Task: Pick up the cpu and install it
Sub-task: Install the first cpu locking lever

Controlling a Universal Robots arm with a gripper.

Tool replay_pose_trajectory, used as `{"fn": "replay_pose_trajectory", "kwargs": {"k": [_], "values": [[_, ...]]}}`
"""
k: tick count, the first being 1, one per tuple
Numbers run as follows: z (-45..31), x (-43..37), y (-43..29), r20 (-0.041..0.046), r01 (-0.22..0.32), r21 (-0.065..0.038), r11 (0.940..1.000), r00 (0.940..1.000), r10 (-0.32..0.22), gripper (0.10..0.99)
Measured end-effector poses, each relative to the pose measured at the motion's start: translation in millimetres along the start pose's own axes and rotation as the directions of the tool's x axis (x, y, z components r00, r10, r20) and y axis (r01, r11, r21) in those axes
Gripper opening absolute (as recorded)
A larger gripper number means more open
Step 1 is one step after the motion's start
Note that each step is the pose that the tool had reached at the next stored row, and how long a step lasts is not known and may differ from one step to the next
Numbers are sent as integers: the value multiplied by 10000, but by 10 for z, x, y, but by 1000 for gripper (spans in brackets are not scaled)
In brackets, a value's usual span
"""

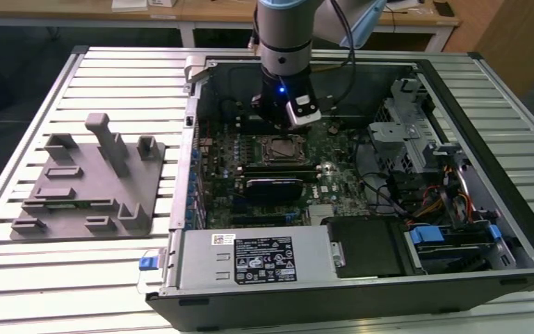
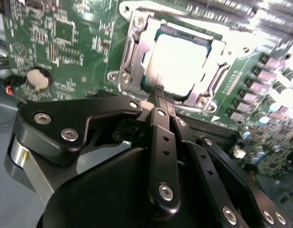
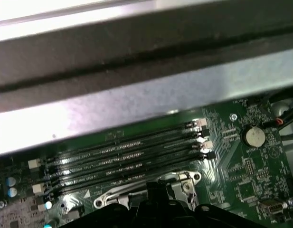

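On the exterior view's left a grey fixture [image 1: 86, 184] stands idle. Right of it, in the open computer case [image 1: 489, 104], the claw [image 2: 159, 90], pressed together and empty, hovers just above the cpu [image 2: 177, 59], seated flat in its socket [image 2: 132, 57].

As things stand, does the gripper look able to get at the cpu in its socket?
Probably yes. The cpu lies in the open socket with its pale top uncovered, and the gripper hangs just over its edge in the second wrist view, with nothing between them.
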State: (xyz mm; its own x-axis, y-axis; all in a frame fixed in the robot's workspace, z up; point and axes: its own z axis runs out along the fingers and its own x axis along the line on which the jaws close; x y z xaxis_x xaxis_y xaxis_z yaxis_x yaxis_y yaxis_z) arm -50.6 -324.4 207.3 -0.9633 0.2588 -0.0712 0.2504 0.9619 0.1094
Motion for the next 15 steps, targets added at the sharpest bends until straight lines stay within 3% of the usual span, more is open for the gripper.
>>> {"fn": "replay_pose_trajectory", "kwargs": {"k": [4, 9, 11, 15], "values": [[3, -7, -8, 60, 33, 360, 9993, 10000, -35, 106], [8, -18, -39, 107, 61, 728, 9973, 9999, -69, 106], [9, -24, -63, 110, 70, 844, 9964, 9999, -80, 106], [11, -36, -106, 112, 74, 917, 9958, 9999, -85, 106]]}}
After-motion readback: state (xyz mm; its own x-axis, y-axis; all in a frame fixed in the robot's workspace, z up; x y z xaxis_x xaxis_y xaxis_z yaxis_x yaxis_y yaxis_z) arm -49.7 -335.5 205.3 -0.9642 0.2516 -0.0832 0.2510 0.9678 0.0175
